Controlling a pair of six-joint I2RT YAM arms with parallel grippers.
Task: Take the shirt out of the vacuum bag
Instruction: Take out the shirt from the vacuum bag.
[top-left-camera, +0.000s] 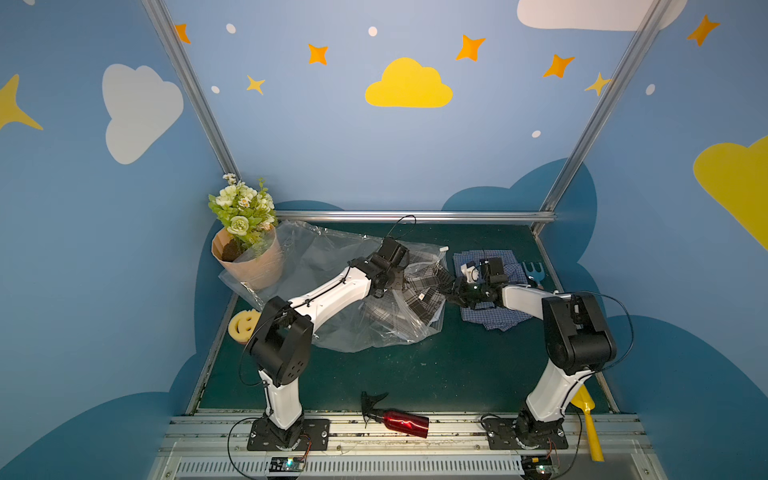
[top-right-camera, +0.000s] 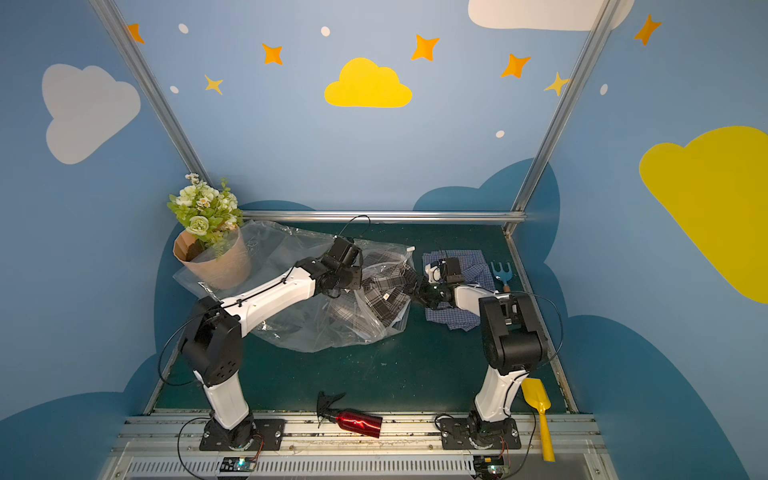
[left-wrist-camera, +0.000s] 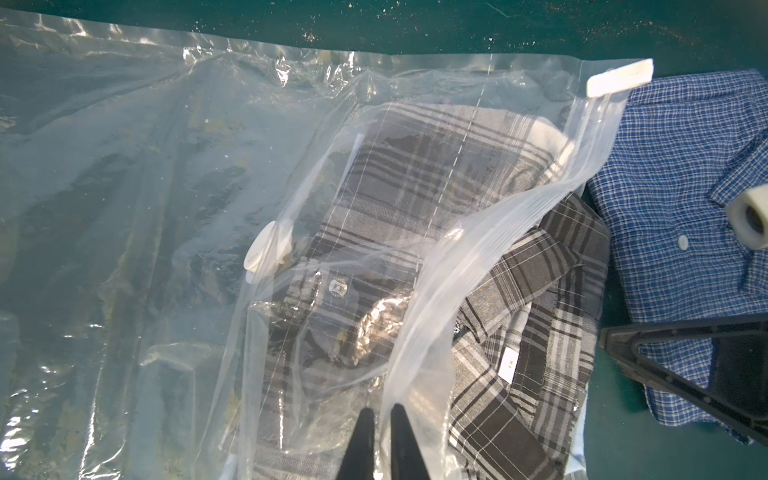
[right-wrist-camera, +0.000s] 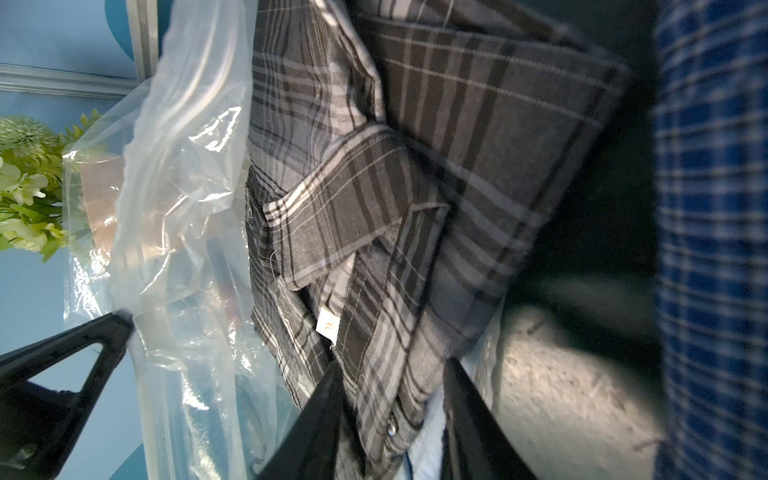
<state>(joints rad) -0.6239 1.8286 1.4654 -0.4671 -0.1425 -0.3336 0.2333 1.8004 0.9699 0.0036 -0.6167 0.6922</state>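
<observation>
The vacuum bag lies crumpled across the back left of the green table, with its round white valve and white slider showing. A grey plaid shirt sticks halfway out of its open zip edge. My left gripper is shut on the upper flap of the zip edge and holds it up. In the right wrist view my right gripper is part open around a bunched fold of the shirt at the bag's mouth; both top views show that gripper there.
A blue checked shirt lies under my right arm, with a blue toy rake beside it. The bag's far left corner lies up against the front of a flower pot. A smiley sponge, a red spray bottle and a yellow shovel lie nearer.
</observation>
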